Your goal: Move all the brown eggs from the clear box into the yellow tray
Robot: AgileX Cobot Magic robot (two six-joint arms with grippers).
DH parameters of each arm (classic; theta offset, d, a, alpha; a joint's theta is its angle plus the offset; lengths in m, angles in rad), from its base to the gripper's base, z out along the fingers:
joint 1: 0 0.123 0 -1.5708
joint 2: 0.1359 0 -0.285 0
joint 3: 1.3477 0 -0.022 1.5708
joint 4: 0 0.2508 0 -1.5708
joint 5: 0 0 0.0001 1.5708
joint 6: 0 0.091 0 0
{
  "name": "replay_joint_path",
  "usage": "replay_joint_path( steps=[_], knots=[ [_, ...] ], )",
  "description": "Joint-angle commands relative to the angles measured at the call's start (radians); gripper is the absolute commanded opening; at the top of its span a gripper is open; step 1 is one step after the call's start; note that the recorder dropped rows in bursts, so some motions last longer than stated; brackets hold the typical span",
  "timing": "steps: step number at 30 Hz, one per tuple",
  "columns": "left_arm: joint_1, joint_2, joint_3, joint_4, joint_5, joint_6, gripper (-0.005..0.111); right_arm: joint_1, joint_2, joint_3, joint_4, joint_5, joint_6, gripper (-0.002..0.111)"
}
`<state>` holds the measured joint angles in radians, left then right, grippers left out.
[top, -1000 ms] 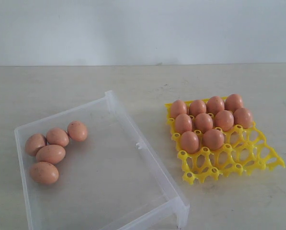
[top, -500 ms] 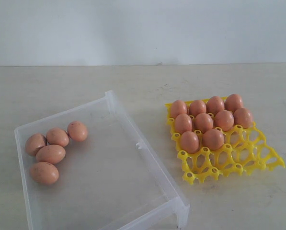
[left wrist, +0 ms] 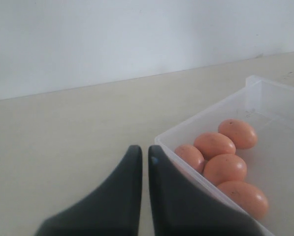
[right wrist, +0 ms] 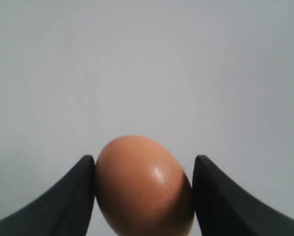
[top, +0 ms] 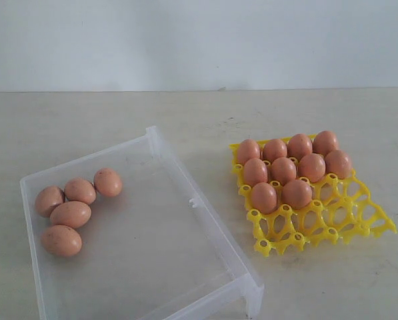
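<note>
Several brown eggs [top: 71,214] lie bunched at the left end of the clear box [top: 152,267]. Several more eggs [top: 283,170] fill the far cups of the yellow tray [top: 319,223], whose near cups hold none. Neither arm appears in the exterior view. In the left wrist view my left gripper [left wrist: 145,155] is shut with nothing in it, just outside the box's rim [left wrist: 206,123], beside the egg cluster [left wrist: 224,168]. In the right wrist view my right gripper [right wrist: 144,162] is shut on one brown egg [right wrist: 142,189], with only a plain pale wall behind it.
The box and tray sit side by side on a beige table [top: 185,113] with a white wall behind. A small clip tab [top: 194,201] sticks out on the box's rim facing the tray. A strip of bare table separates the two.
</note>
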<state>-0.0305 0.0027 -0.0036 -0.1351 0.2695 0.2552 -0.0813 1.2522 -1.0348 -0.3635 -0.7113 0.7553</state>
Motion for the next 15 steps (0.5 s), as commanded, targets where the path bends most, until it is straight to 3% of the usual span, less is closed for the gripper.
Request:
replay_joint_path(
  steps=[1,2,4,9,15],
  knots=[
    [-0.003,-0.003,0.004,-0.007,-0.008,-0.001,0.004,0.002,-0.006,-0.006,-0.712,-0.167,0.521,0.000],
    [-0.003,-0.003,0.004,-0.007,-0.008,-0.001,0.004,0.002,0.003,-0.006,-0.876,-0.293,0.622,0.000],
    [-0.003,-0.003,0.004,-0.007,-0.008,-0.001,0.004,-0.005,0.024,0.018,-0.874,-0.510,0.659,0.000],
    [-0.003,-0.003,0.004,-0.007,-0.008,-0.001,0.004,-0.122,0.066,0.279,-0.561,-0.510,0.641,0.000],
    [-0.003,-0.003,0.004,-0.007,-0.008,-0.001,0.004,-0.307,0.195,0.453,-0.770,-0.510,0.547,0.000]
  ],
)
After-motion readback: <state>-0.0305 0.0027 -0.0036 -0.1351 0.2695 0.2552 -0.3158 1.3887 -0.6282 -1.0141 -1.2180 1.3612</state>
